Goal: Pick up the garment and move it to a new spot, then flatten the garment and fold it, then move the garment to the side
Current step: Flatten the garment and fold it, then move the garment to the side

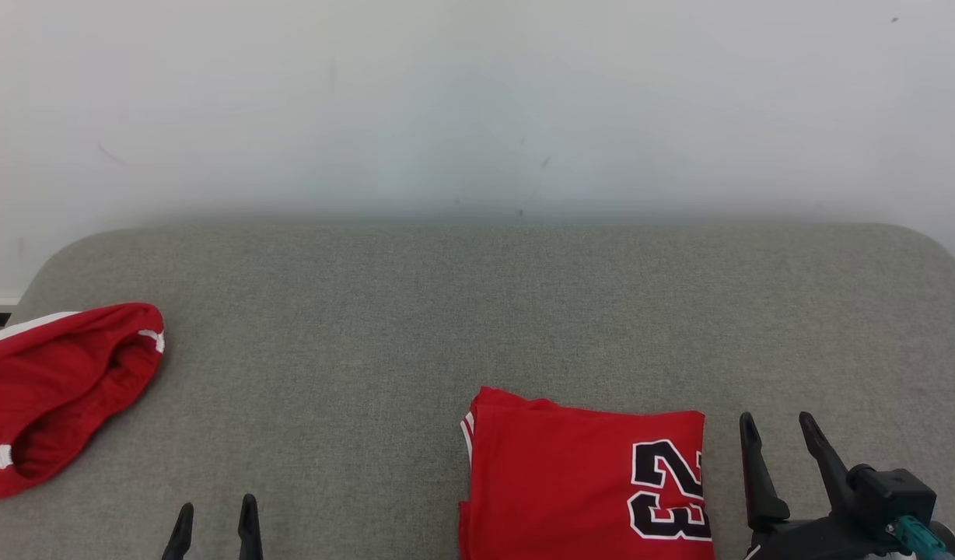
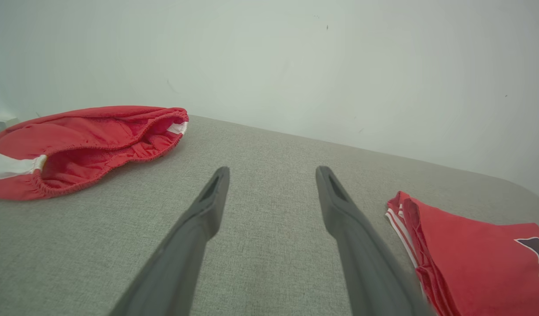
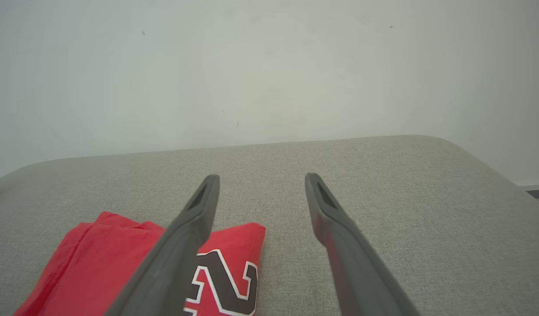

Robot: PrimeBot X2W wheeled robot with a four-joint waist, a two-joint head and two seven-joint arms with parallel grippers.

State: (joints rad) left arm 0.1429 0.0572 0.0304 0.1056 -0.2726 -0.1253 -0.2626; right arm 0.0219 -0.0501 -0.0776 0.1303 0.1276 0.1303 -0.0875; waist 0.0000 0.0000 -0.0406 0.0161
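A red garment, a jersey [image 1: 571, 474] with a black "23", lies folded into a neat rectangle on the grey padded surface [image 1: 446, 311] at the front, right of centre. It is also seen as the jersey [image 2: 471, 259] in the left wrist view and the jersey [image 3: 98, 263] in the right wrist view. My right gripper [image 1: 777, 424] stands open just right of it, touching nothing; its own view shows the right gripper [image 3: 260, 180] empty. My left gripper [image 1: 217, 505] is open at the front left, and the left gripper [image 2: 271, 173] holds nothing.
A second red garment, crumpled shorts [image 1: 57, 389] with white stripes, lies at the surface's left edge, its waistband gaping; the shorts [image 2: 76, 145] show in the left wrist view too. A pale wall [image 1: 477, 101] rises behind. Bare grey fabric stretches between the two garments and behind them.
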